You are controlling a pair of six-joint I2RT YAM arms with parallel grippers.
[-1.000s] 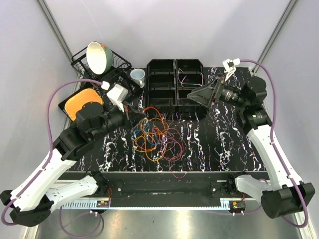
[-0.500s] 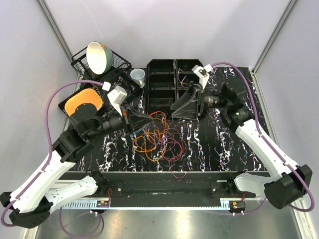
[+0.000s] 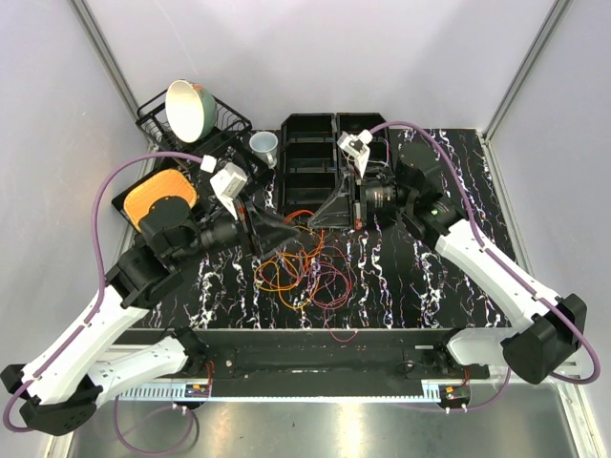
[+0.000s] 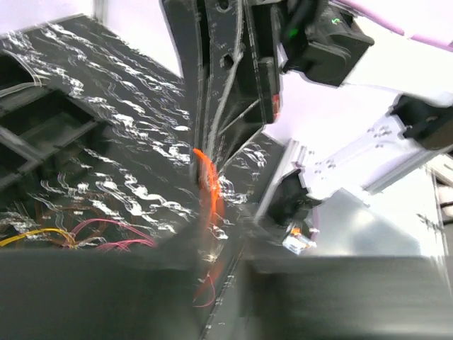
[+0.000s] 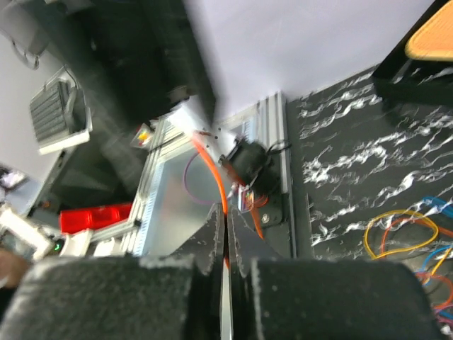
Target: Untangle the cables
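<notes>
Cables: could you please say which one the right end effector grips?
The orange cable, pinched between the right end effector's fingers; the others lie loose on the table.

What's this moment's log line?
left gripper: open near orange cable | right gripper: shut on orange cable | other cables: tangled on table

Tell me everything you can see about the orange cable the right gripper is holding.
The orange cable is a thin, flexible, bright orange wire. The right gripper is shut on it, pinching it at the tips. From there it runs as a short raised strand toward the left gripper, which is open, above the tangle of cables.
</notes>
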